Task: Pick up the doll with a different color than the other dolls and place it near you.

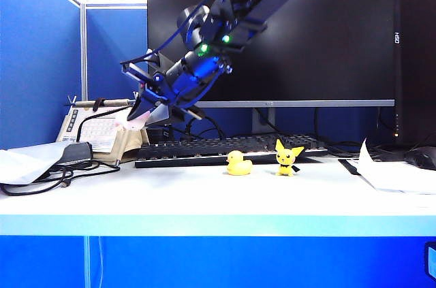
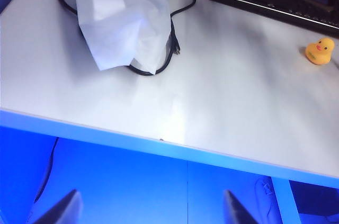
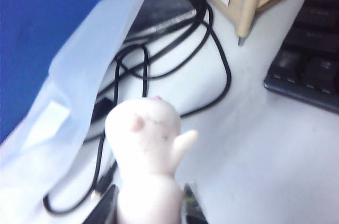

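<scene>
The right gripper [image 3: 151, 208] is clamped on the pale white-pink soft doll [image 3: 148, 155], its two dark fingers [image 3: 103, 208] pressing the toy's lower body from either side while the rounded head and one stubby arm stick out beyond the tips. In the exterior view that gripper [image 1: 144, 112] hangs in the air on a dark, steeply angled arm, above the left end of the long black computer keyboard [image 1: 228, 149] and well clear of the white tabletop [image 1: 204, 199], with the pale doll [image 1: 136, 115] showing only as a bright pinkish patch at the fingertips.

The small yellow rubber duck [image 1: 238, 163] sits on the tabletop just in front of the keyboard's middle. The small yellow figure with pointed black-tipped ears [image 1: 287, 157] stands upright beside it, further toward the keyboard's right end, the two toys near each other but not touching.

Off the keyboard's left end lie a loop of black cable [image 3: 212, 60] and a translucent white plastic bag [image 2: 124, 15]. A beige desk calendar [image 1: 95, 131] stands behind them.

The left gripper [image 2: 151, 211] hovers off the table's front edge, well away from the keyboard, its two dark fingertips [image 2: 66, 208] standing wide apart with nothing between them.
</scene>
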